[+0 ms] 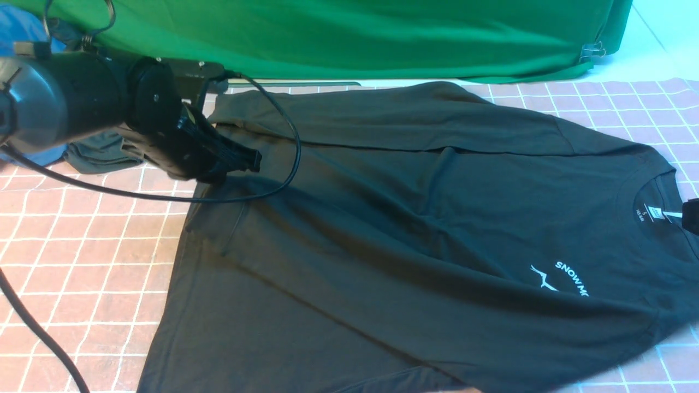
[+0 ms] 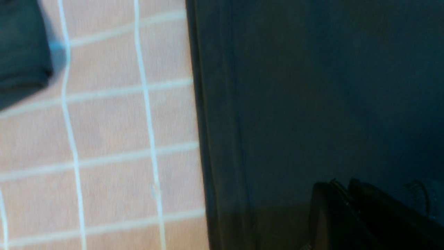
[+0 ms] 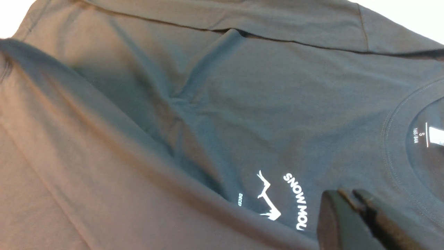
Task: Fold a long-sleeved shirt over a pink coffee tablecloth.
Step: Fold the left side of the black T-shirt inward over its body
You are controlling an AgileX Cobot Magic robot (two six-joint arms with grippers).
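The long-sleeved shirt (image 1: 415,229) lies spread on the pink coffee tablecloth (image 1: 82,256). Its neck points right, the white "SNOW MOU" print (image 3: 295,201) faces up, and one sleeve is folded across its far side. My left gripper (image 1: 255,161) hovers over the shirt's left end near the hem, jaws shut on the cloth. The left wrist view shows the left gripper (image 2: 341,185) over dark cloth (image 2: 312,104) beside the hem edge. My right gripper (image 3: 347,194) is shut and empty well above the chest, between the print and the collar (image 3: 392,139).
A bright green backdrop cloth (image 1: 355,38) runs along the back. A smaller dark garment (image 1: 101,153) bunched with blue cloth lies at far left. The left arm's black cable (image 1: 292,164) loops over the shirt. The bare tablecloth (image 2: 104,139) shows left of the hem.
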